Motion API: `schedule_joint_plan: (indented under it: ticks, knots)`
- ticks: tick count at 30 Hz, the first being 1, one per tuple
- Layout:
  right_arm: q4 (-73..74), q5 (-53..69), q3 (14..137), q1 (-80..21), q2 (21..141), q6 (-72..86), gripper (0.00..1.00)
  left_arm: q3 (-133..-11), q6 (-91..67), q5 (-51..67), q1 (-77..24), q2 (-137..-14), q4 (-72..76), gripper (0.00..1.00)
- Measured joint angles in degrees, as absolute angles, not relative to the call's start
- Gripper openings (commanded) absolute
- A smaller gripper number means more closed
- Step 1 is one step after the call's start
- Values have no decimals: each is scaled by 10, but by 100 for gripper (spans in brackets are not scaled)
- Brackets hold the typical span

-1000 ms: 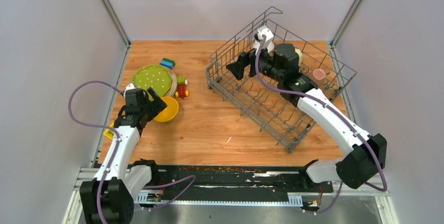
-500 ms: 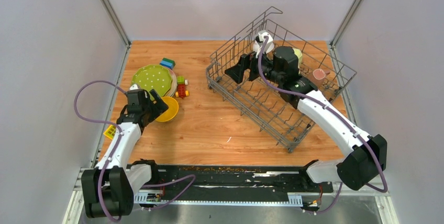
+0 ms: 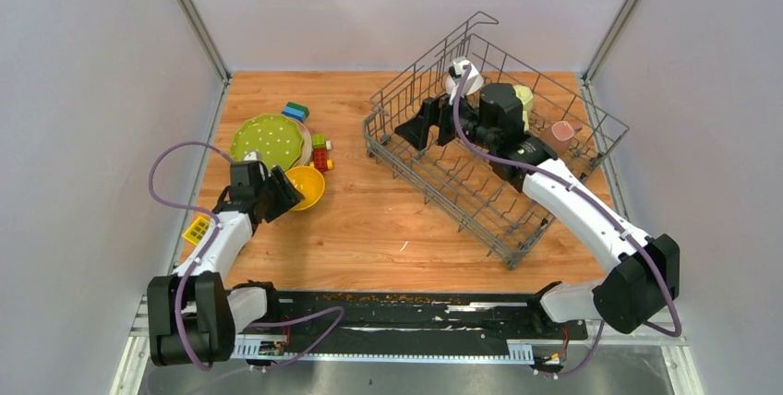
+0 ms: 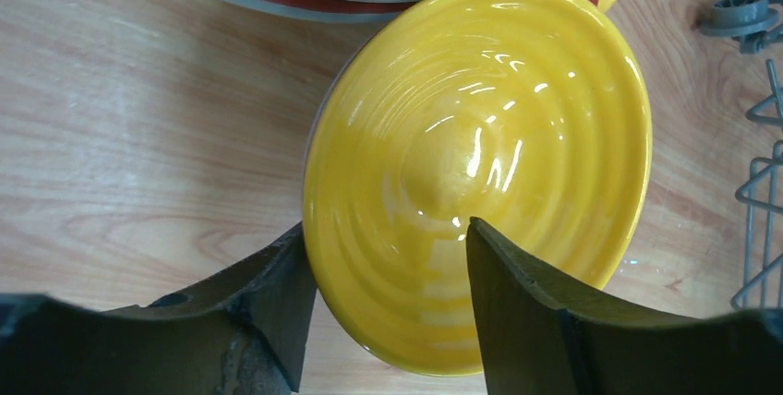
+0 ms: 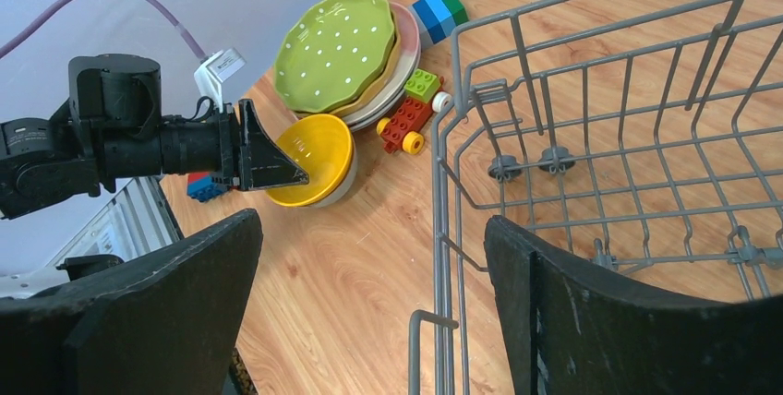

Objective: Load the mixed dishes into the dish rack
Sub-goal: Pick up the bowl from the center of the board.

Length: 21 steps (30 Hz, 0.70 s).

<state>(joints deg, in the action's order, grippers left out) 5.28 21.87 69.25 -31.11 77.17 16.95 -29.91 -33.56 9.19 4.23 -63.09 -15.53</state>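
Note:
A yellow bowl [image 3: 307, 187] sits on the table, nested on a paler bowl, just in front of a plate stack topped by the lime-green dotted plate [image 3: 269, 139]. My left gripper [image 3: 282, 194] is open, its jaws straddling the bowl's near rim: one finger outside, one over the inside [image 4: 388, 266]. The bowl [image 4: 480, 137] fills the left wrist view. My right gripper [image 3: 429, 118] is wide open and empty above the left end of the grey wire dish rack [image 3: 480, 220]. The right wrist view shows the rack's corner [image 5: 441, 220], the bowl [image 5: 314, 150] and the plate [image 5: 342, 49].
Small mugs lie at the rack's far side: pale green [image 3: 524, 95], pink [image 3: 561, 129]. Toy blocks [image 3: 319, 152] lie right of the plates, a blue-green one [image 3: 295, 111] behind them, a yellow piece [image 3: 196, 229] by the left wall.
My left gripper has moved down and slightly to the right onto the yellow bowl's rim, and the bowl has shifted slightly right. My right gripper has eased a little lower over the rack.

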Motion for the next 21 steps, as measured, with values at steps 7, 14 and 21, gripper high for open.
schedule_joint_plan:
  ticks: [7,14,21]
  knots:
    - [53,222,693,-311,781,176,91,-297,-331,142,42,-653,-136,75]
    - [53,226,693,-311,784,180,91,-297,-333,126,42,-624,-160,82]
    - [53,226,693,-311,784,184,91,-316,-337,82,42,-580,-192,73]
